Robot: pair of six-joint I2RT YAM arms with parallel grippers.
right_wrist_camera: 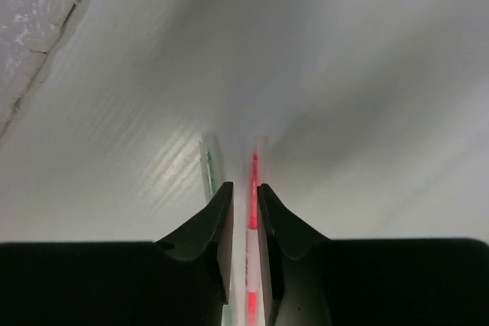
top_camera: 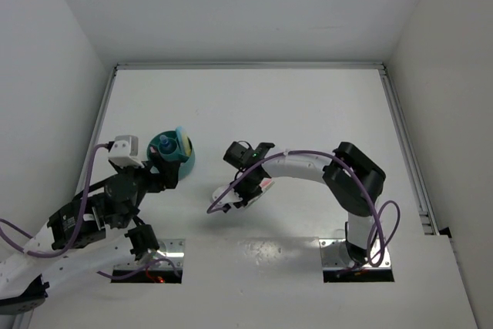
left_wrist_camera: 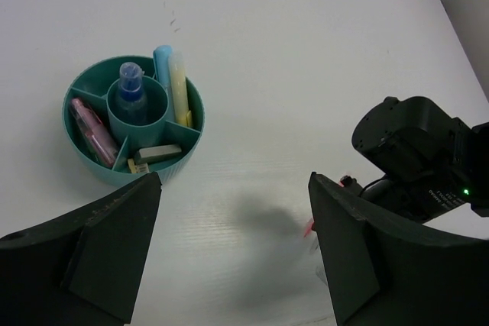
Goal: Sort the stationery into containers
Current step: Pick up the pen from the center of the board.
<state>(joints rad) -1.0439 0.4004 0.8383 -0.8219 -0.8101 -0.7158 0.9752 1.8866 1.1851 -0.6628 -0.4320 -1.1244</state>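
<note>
We see the white worktop [top_camera: 308, 113] from above, with the left arm [top_camera: 77, 236] reaching in from 7 o'clock and the right arm [top_camera: 354, 179] bending in from 4 o'clock towards the middle.

The round teal plastic organiser with inner dividers [left_wrist_camera: 99, 172] stands at about 9 o'clock of the worktop's centre, just ahead of the left arm's wrist. The left gripper [left_wrist_camera: 234, 188] hangs near it with its jaws spread wide and nothing between them.

In the left wrist view we find these things inside the organiser:
- A clear-blue bottle [left_wrist_camera: 131, 91] stands upright in the centre cup.
- A light-blue stick [left_wrist_camera: 163, 62] and a yellow stick [left_wrist_camera: 179, 85] lean side by side in the 1 o'clock compartment.
- A pink piece [left_wrist_camera: 92, 129] lies in the 8 o'clock compartment.
- A small beige eraser [left_wrist_camera: 159, 153] lies in the 5 o'clock compartment.

The right gripper [right_wrist_camera: 244, 186] is low over the worktop near its centre, well apart from the organiser. Its jaws are drawn close together, above the thin red pen [right_wrist_camera: 254, 173], which lies flat on the surface and points towards 12 o'clock in the right wrist view. A thin green-tinted stick [right_wrist_camera: 207, 173] lies just beside the pen at its 9 o'clock, outside the jaws.
</note>
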